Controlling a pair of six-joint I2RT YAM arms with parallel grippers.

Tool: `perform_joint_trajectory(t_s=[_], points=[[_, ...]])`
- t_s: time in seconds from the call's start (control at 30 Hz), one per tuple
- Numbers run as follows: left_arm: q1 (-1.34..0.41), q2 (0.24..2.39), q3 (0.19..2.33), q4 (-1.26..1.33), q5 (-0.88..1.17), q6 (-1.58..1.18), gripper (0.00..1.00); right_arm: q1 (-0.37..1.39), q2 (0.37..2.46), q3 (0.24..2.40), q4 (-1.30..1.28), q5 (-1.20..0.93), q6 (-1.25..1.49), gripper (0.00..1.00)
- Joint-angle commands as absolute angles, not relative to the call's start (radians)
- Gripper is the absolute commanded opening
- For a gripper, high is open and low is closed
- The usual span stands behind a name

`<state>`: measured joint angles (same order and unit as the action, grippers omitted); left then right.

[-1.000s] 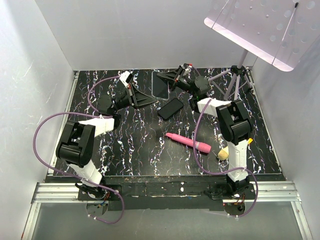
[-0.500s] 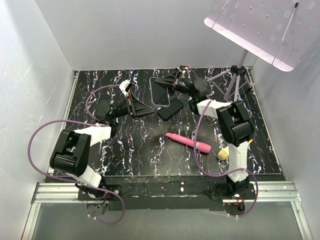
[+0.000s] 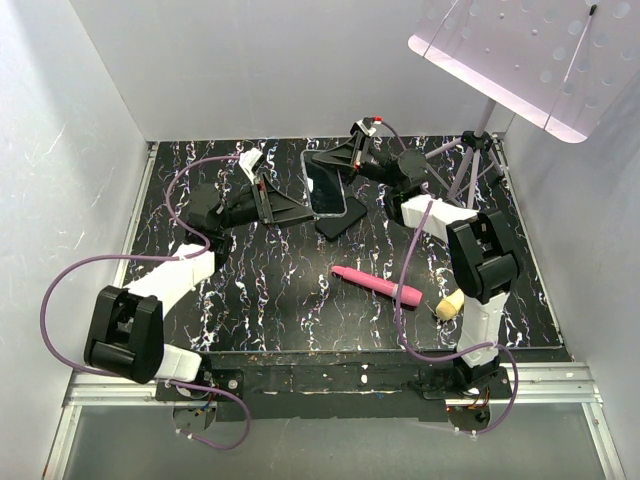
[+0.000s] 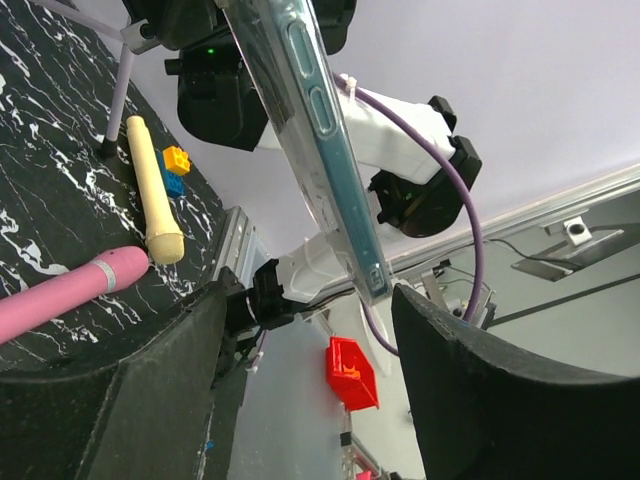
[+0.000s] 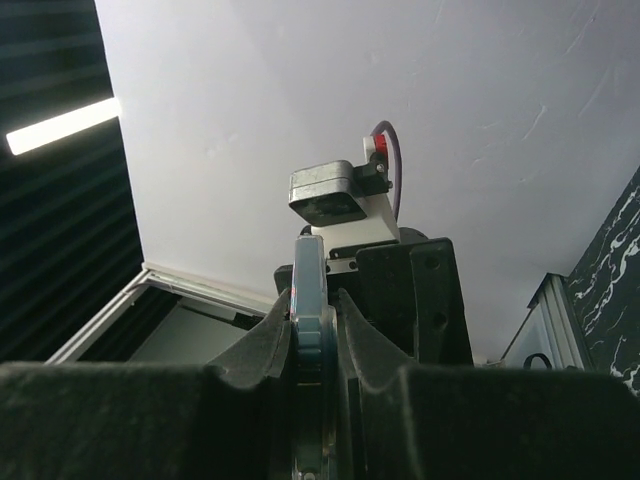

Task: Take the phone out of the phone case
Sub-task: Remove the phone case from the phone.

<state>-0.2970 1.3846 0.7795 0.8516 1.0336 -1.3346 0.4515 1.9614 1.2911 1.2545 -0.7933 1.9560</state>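
The phone, dark-screened and sitting inside the clear phone case, hangs above the table at the back centre. My right gripper is shut on it from the right; in the right wrist view both pads press the teal edge of the phone. My left gripper stands open just left of it. In the left wrist view the cased phone runs edge-on down to a corner between the spread fingers, nearest the right one and apart from the left.
A second, plain black phone lies on the table partly under the held one. A pink rod and a cream stick lie at the front right. A tripod stands at the back right. White walls close three sides.
My left gripper has gone from shut to open, letting go of the cased phone, and its arm has swung left. The right gripper still holds the phone, now tilted flatter.
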Motion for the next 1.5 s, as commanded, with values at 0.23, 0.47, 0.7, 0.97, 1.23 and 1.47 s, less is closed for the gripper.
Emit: perform_joint_trajectory(t_s=[0.23,0.47,0.7,0.97,1.23,1.47], points=[[-0.348,1.361,0.854,0.646,0.965,-1.206,0.58,0.472,1.775,1.247,0.947,-0.769,1.606,0.01],[-0.348,1.359,0.880,0.497,0.948,-1.123,0.13,0.483,1.701,1.278,0.723,-0.776,1.421,0.01],[-0.342,1.377,0.930,0.488,0.945,-1.114,0.00,0.488,1.661,1.388,0.338,-0.863,1.132,0.45],[-0.342,1.416,0.907,0.668,0.968,-1.228,0.00,0.485,1.686,1.267,0.785,-1.006,1.442,0.50],[-0.341,1.413,0.923,0.576,0.997,-1.218,0.04,0.480,1.665,1.295,0.641,-0.954,1.344,0.01],[-0.342,1.307,0.856,0.440,0.969,-1.111,0.38,0.457,1.646,1.336,0.502,-0.920,1.259,0.01]])
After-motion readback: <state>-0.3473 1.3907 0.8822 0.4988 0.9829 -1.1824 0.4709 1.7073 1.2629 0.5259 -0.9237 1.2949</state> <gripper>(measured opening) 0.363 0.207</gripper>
